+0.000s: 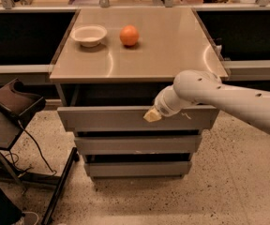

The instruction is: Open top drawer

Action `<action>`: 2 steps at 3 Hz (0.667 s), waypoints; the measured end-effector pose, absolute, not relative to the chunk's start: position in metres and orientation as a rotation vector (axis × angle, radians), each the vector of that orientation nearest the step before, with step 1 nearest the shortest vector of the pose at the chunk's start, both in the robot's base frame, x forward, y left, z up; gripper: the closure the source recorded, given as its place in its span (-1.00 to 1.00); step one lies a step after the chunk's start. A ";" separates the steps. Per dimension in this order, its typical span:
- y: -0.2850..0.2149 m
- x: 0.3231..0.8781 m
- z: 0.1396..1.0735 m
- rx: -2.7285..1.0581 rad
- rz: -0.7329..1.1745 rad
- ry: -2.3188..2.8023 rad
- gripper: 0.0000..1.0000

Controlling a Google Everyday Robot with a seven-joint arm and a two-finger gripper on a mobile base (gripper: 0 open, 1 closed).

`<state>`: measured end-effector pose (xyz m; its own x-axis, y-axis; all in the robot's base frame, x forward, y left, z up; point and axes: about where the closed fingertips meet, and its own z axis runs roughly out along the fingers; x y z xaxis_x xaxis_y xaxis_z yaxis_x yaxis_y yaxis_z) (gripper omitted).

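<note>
Gripper (153, 115) sits against the upper edge of the top drawer (107, 120) front, right of its middle; whether it is parted or closed cannot be told. That drawer juts out slightly beneath the table (172, 50), which carries a white bowl (89, 34) and an orange (129, 35).

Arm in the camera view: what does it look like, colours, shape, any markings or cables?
The arm is a smooth off-white tube with a rounded, bulbous joint and a few small dark holes in its shell. It narrows to the hand, a small pale yellowish tip at the front of the top drawer. No cables show.
</note>
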<state>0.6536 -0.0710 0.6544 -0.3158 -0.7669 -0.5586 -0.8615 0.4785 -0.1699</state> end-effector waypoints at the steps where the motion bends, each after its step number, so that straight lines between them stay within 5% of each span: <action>1: -0.070 0.649 0.654 -1.345 0.212 2.144 1.00; 2: -0.069 0.635 0.651 -1.352 0.206 2.129 1.00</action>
<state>0.6355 -0.0685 0.6513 -0.2994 -0.7709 -0.5622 -0.8646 0.4684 -0.1819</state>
